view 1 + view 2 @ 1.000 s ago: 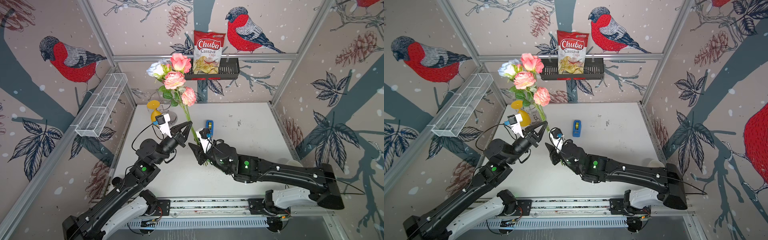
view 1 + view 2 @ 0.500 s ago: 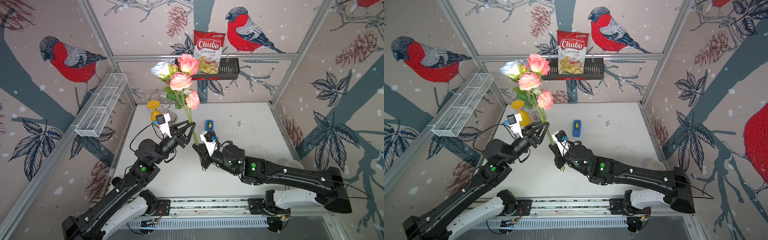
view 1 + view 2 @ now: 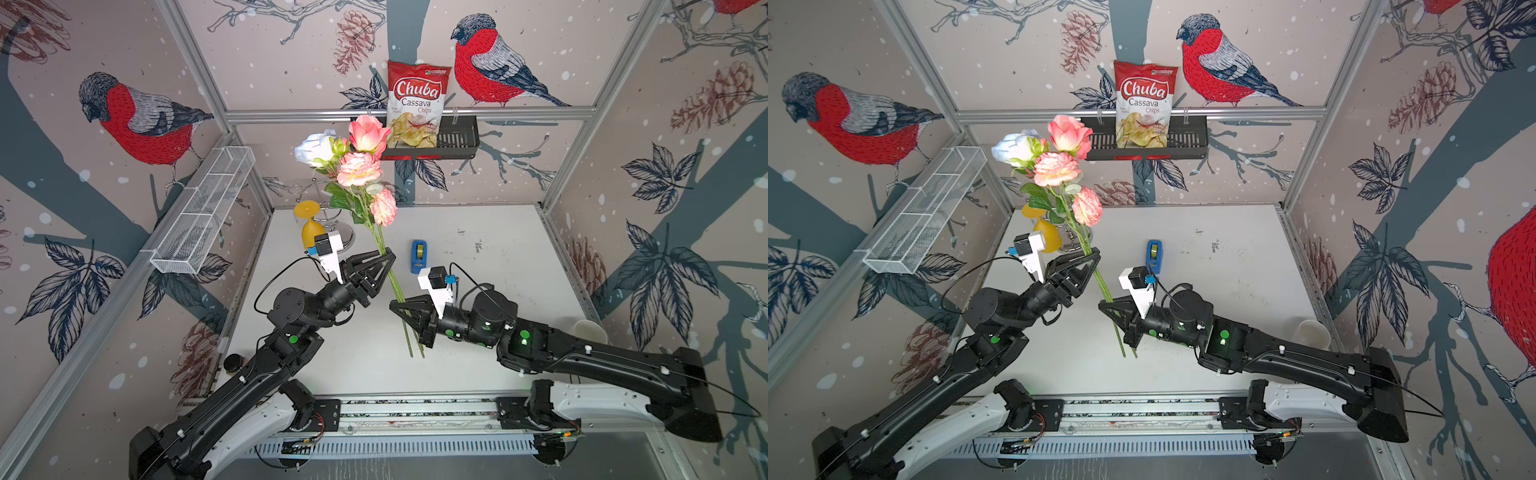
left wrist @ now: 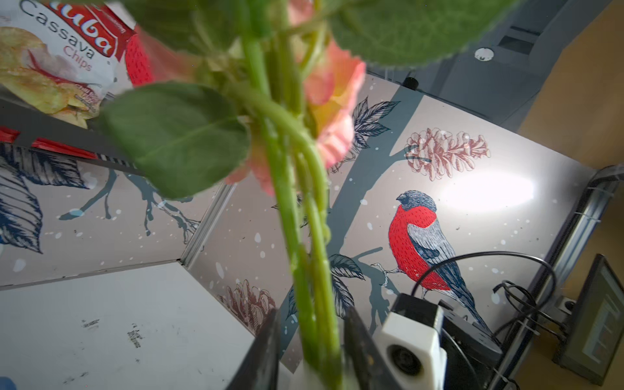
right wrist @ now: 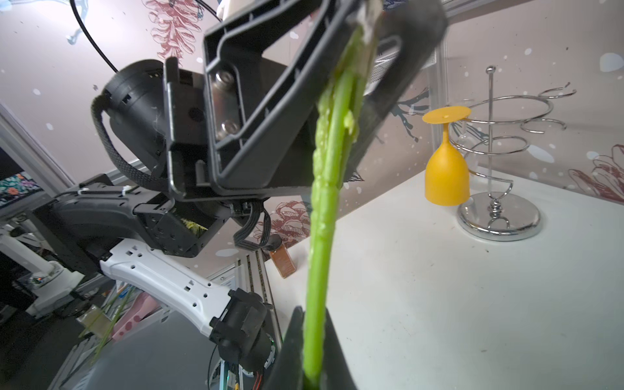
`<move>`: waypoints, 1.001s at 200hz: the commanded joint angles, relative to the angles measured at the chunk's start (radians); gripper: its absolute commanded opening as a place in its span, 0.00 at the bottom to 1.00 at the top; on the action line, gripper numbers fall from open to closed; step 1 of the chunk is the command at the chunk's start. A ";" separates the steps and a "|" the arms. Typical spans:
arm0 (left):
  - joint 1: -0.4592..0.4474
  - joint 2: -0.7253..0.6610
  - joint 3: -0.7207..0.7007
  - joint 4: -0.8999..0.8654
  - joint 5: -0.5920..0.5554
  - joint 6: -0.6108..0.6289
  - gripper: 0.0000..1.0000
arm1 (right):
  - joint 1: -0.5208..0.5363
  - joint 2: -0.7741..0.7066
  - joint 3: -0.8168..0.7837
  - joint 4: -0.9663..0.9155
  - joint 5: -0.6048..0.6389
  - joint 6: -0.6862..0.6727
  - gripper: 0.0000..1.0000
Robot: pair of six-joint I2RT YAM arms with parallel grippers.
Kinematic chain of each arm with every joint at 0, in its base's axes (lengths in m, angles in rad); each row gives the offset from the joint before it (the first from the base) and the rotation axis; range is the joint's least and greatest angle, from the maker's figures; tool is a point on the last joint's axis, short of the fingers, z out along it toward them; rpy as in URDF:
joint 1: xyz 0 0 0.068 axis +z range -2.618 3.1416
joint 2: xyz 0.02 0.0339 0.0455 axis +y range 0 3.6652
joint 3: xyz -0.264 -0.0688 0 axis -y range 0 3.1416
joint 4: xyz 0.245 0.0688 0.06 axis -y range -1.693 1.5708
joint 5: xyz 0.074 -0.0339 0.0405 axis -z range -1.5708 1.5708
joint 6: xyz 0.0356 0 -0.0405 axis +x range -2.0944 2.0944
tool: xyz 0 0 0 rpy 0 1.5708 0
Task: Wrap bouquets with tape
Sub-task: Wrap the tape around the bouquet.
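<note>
Pink and white blooms top the bouquet (image 3: 360,166), which stands nearly upright in the air over the middle of the white worktop (image 3: 498,291), its heads reaching up toward the back wall's shelf. Its green stems (image 5: 324,189) run down between both claws. The left gripper (image 3: 384,259) is closing around the stems higher up; in the left wrist view the stems pass straight between its two dark fingers (image 4: 266,351). The right gripper (image 3: 401,306) is closed on the same stems lower down, with the stem ends sticking out below it, above the worktop. In the right wrist view the stems rise from between its fingertips to the left claw.

The tape (image 3: 419,255), in its blue dispenser, lies on the worktop beyond the right gripper, toward the back edge, apart from both arms. A yellow goblet (image 3: 311,232) hangs upside down on a wire rack (image 5: 496,162) near the back left corner. A paper cup (image 3: 588,330) sits at the right edge.
</note>
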 commanded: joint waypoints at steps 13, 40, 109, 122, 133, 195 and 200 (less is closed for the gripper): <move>0.002 0.004 -0.004 0.122 0.051 -0.029 0.00 | -0.025 -0.019 -0.020 0.169 -0.152 0.043 0.00; 0.002 0.003 0.001 0.101 0.034 -0.033 0.00 | -0.042 -0.007 -0.030 0.188 -0.167 0.065 0.00; 0.001 -0.009 0.122 -0.418 -0.479 0.116 0.00 | 0.054 0.079 0.110 -0.135 0.582 -0.023 0.80; 0.001 -0.005 0.118 -0.401 -0.483 0.111 0.00 | 0.072 0.146 0.172 -0.189 0.645 -0.047 0.83; 0.001 -0.003 0.114 -0.376 -0.476 0.103 0.00 | 0.083 0.193 0.217 -0.215 0.694 -0.067 0.84; 0.001 0.014 0.130 -0.368 -0.421 0.081 0.00 | 0.092 0.402 0.359 -0.274 0.821 -0.133 0.19; 0.001 0.012 0.131 -0.367 -0.418 0.080 0.00 | 0.092 0.397 0.358 -0.268 0.809 -0.134 0.07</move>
